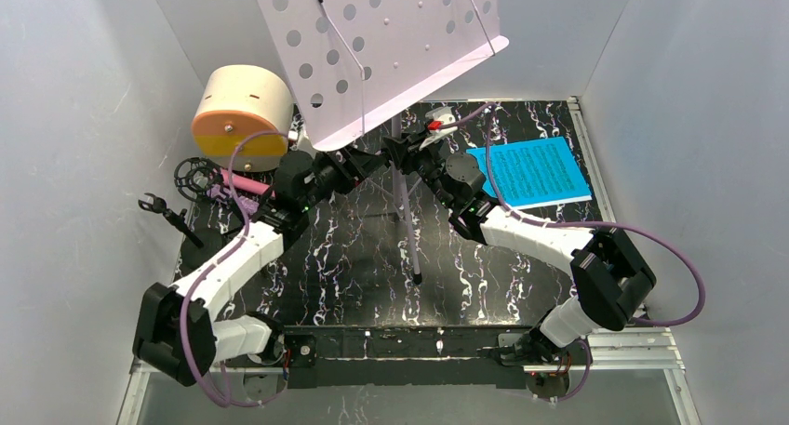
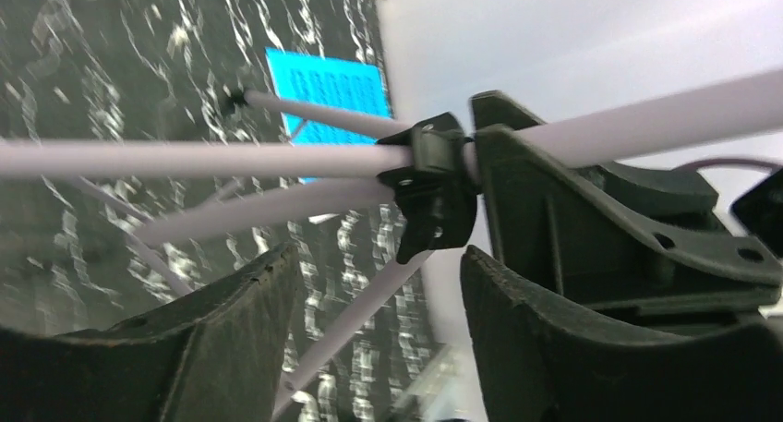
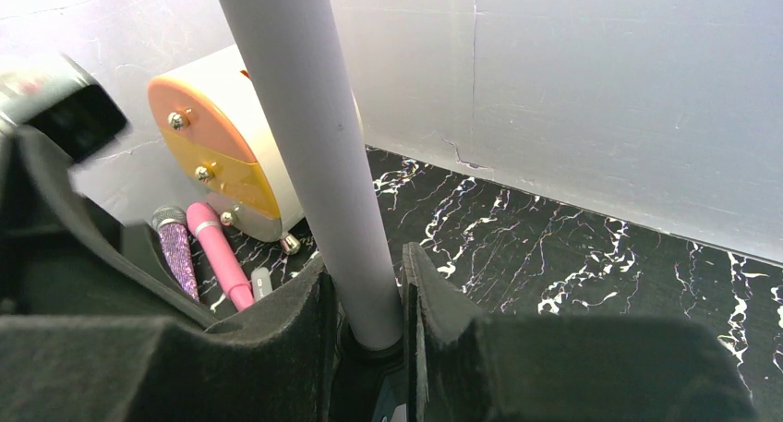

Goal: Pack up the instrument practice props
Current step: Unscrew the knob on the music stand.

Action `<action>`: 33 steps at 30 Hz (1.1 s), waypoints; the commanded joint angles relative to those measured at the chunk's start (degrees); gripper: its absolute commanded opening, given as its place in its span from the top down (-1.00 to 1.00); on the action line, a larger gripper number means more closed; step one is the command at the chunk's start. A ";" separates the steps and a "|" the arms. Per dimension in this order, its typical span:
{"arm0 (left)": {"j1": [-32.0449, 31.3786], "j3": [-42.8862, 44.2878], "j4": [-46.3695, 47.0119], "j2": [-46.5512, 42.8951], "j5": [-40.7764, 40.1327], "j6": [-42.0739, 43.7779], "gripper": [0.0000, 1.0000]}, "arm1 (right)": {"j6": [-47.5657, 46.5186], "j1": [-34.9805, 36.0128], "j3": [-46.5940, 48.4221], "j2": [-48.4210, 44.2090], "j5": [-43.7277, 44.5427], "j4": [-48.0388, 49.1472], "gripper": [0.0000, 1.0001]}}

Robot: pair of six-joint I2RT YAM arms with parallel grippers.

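The lilac perforated music stand [image 1: 391, 44] stands tilted at the back, its pole [image 1: 403, 202] running down to the table. My right gripper [image 1: 409, 157] is shut on that pole [image 3: 314, 145], which sits tight between the fingers [image 3: 369, 293]. My left gripper [image 1: 377, 161] faces it from the left, open; its jaws [image 2: 379, 274] stand apart below the black leg hub [image 2: 432, 186], and one lilac leg [image 2: 342, 325] crosses the gap. Blue and white sheet music [image 1: 535, 172] lies at the right. The pink microphone [image 1: 244, 183] and the purple mic [image 1: 226, 194] lie at the left.
A cream and orange drum-shaped case [image 1: 242, 113] lies on its side at the back left. A black ring mount [image 1: 193, 174] and a small black tripod [image 1: 172, 216] lie near the left wall. White walls close in the marbled table on three sides.
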 commanded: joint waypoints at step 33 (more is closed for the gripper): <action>0.70 2.21 2.83 5.07 1.00 -8.44 0.89 | 10.03 1.85 -3.41 -0.19 -3.08 -9.59 0.97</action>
